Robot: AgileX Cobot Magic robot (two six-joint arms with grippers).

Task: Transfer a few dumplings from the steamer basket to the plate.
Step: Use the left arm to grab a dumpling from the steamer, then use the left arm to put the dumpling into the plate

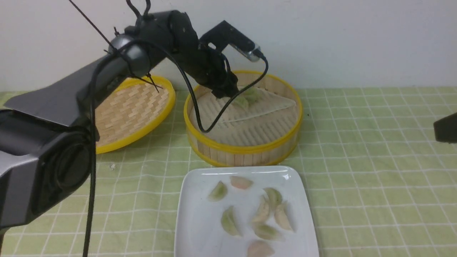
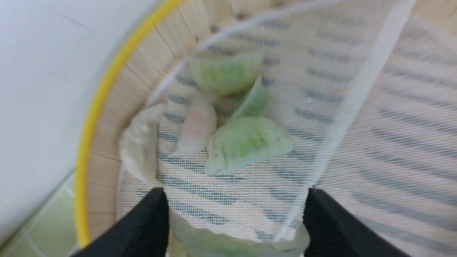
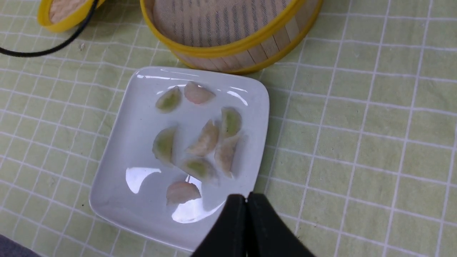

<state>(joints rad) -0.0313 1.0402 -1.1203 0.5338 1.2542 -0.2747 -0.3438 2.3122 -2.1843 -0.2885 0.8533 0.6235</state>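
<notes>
Front view, of the left arm [image 1: 107, 78]: reaches forward from the near left, rises past the woven lid [image 1: 135, 107], bends down at the wrist and dips the left gripper [image 1: 228, 91] into the far part of the steamer basket [image 1: 246, 151].

Left wrist view: shows the black fingers [image 2: 142, 228] spread wide, touching both ends of a pale green dumpling [image 2: 235, 242] clamped between them above the mesh liner [image 2: 375, 142]. Just beyond, more dumplings [image 2: 246, 142] bunched near the basket wall, green, pink and cream.

Right wrist view: looks past the right gripper [image 3: 246, 198], jaws pressed fully together with nothing between them, held above the green checked cloth [image 1: 375, 178] to the right of the plate [image 3: 117, 171].

On the plate, just in front of the basket, eight dumplings lying loose.
</notes>
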